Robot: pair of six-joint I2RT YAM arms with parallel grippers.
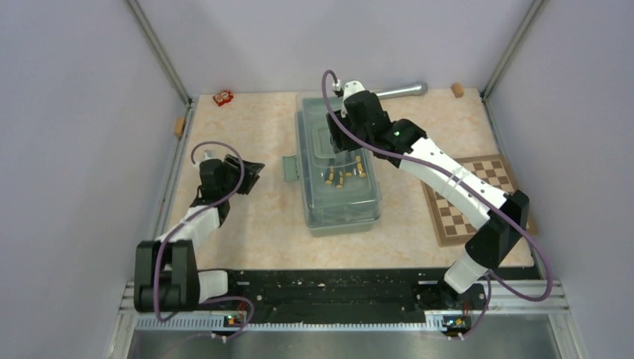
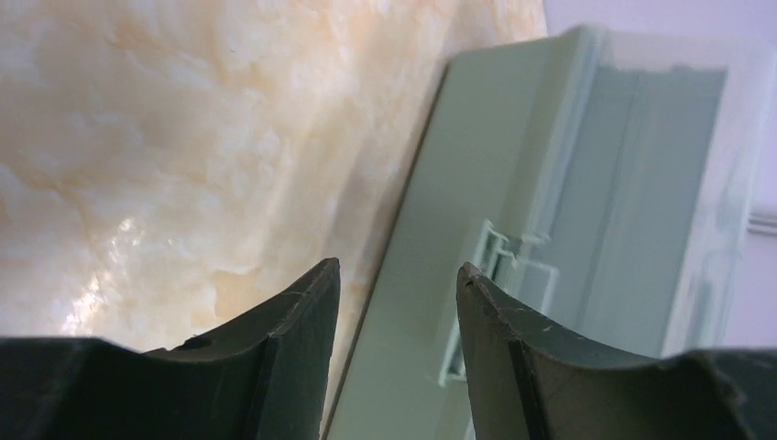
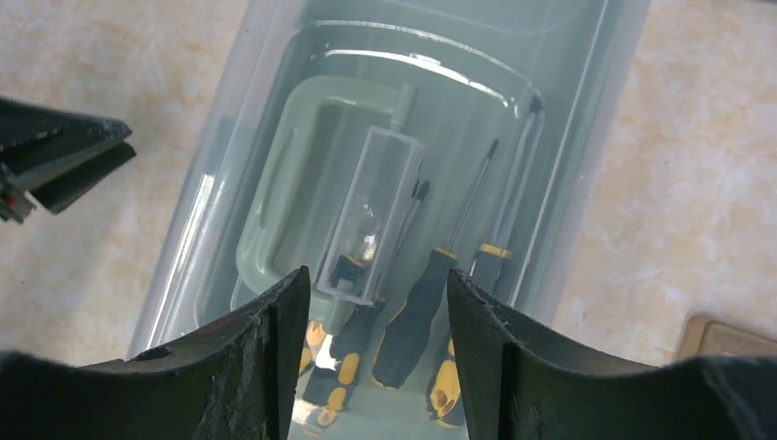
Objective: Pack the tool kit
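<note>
The sage-green toolbox (image 1: pixel 340 202) lies in the middle of the table with its translucent lid down. Black-yellow screwdrivers (image 3: pixel 417 312) show through the lid, under a clear lid handle (image 3: pixel 371 215). My right gripper (image 3: pixel 377 280) is open and empty, hovering over the toolbox's far end (image 1: pixel 338 112). My left gripper (image 2: pixel 399 275) is open and empty, low beside the toolbox's left side (image 1: pixel 250 176), facing its side wall (image 2: pixel 440 229) and pale latch (image 2: pixel 499 261). A green flap (image 1: pixel 290 168) sticks out on that side. I cannot make out the pliers.
A brown-and-cream chessboard (image 1: pixel 471 198) lies right of the toolbox, under my right arm. A grey metal cylinder (image 1: pixel 400 90) lies at the back. A small red-orange object (image 1: pixel 223 97) sits back left. Small wooden blocks sit at the left edge (image 1: pixel 179 126) and back right (image 1: pixel 457 90).
</note>
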